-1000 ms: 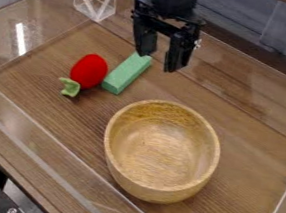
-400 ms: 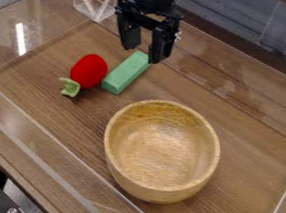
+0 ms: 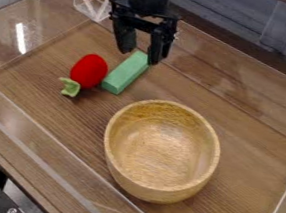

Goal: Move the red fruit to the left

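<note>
The red fruit (image 3: 89,68), a small toy strawberry with a green leafy end (image 3: 69,87), lies on the wooden table left of centre. A flat green block (image 3: 128,73) lies right beside it, touching or nearly touching. My black gripper (image 3: 140,47) points straight down above the far end of the green block, up and to the right of the fruit. Its fingers stand apart with nothing between them.
A round wooden bowl (image 3: 163,149) sits in front, to the right of the fruit. Clear acrylic walls (image 3: 21,35) ring the table, and a clear stand (image 3: 94,2) is at the back left corner.
The gripper has moved left and slightly down, from beyond the block's right side to over its far end. Fruit, block and bowl have not moved.
</note>
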Motion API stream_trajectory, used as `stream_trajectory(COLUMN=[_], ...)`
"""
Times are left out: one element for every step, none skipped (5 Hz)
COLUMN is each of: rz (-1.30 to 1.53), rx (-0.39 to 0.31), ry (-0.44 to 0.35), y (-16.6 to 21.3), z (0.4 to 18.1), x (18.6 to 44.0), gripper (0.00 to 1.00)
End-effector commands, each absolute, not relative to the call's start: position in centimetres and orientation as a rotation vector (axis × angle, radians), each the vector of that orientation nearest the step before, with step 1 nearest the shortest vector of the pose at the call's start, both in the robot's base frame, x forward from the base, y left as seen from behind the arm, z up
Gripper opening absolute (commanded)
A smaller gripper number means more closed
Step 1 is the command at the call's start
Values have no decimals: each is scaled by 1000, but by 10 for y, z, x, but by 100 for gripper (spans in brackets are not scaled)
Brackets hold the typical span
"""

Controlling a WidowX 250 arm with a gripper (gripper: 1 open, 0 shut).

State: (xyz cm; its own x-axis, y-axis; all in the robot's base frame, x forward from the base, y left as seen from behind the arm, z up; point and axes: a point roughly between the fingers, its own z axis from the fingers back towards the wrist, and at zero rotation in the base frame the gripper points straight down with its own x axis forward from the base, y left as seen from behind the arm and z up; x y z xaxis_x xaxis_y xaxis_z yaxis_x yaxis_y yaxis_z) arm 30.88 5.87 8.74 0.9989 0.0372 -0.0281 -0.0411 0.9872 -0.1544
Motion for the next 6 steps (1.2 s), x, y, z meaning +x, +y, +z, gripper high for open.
stream_trajectory(rz=[-22, -68, -96, -76, -48, -24], rx=[-144, -142, -131, -128, -136, -134], ry=[-19, -12, -8, -16, -18, -10], y=[44, 33, 36, 37, 35, 34], z=[99, 107, 111, 115, 114, 112], x=[317, 314, 316, 321, 321, 321], gripper=[100, 100, 100, 100, 100, 0])
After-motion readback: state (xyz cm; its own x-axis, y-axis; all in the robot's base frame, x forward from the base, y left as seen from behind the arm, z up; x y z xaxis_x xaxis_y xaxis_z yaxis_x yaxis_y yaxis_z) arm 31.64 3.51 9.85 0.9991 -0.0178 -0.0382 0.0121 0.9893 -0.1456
